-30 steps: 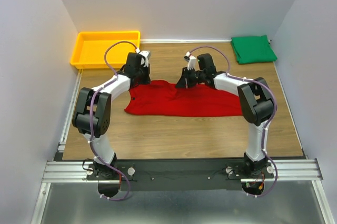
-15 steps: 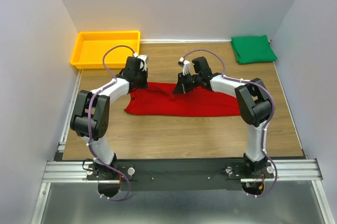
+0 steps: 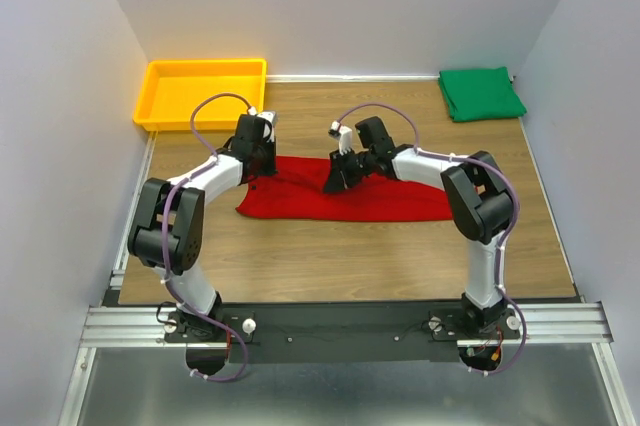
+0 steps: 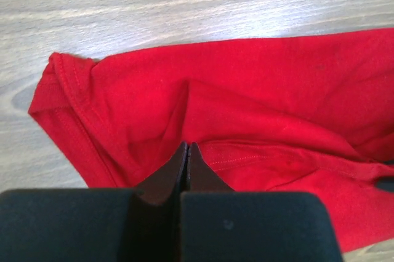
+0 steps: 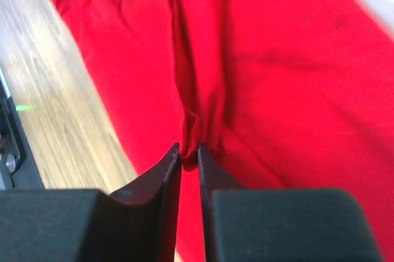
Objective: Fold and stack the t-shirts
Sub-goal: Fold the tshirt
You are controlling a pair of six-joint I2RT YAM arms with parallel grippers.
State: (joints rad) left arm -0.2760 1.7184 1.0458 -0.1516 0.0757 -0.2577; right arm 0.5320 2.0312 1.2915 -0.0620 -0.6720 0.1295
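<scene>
A red t-shirt (image 3: 385, 201) lies spread across the middle of the wooden surface (image 3: 330, 256). It forms a long band running left to right, and the cloth is rumpled where both arms reach down onto it.

The left end effector (image 4: 186, 149) comes down on the shirt's left part. In its wrist view the fingers are pressed together with no visible gap, their tips pinching a raised crease in the red cloth. A hemmed edge runs just beside the tips, and a stitched, rolled end of the garment lies off to the left against bare wood.

The right end effector (image 5: 189, 151) meets the cloth about midway between the shirt's far and near edges. Its fingers stand only narrowly apart, with a bunched ridge of red fabric gathered between the tips. The cloth fans out smooth to either side of that ridge.

A green t-shirt (image 3: 481, 93) sits folded into a neat, roughly square packet at the far right corner of the surface, well apart from the red one and from both arms. A yellow tray (image 3: 200, 96) rests at the far left corner, against the back wall.
</scene>
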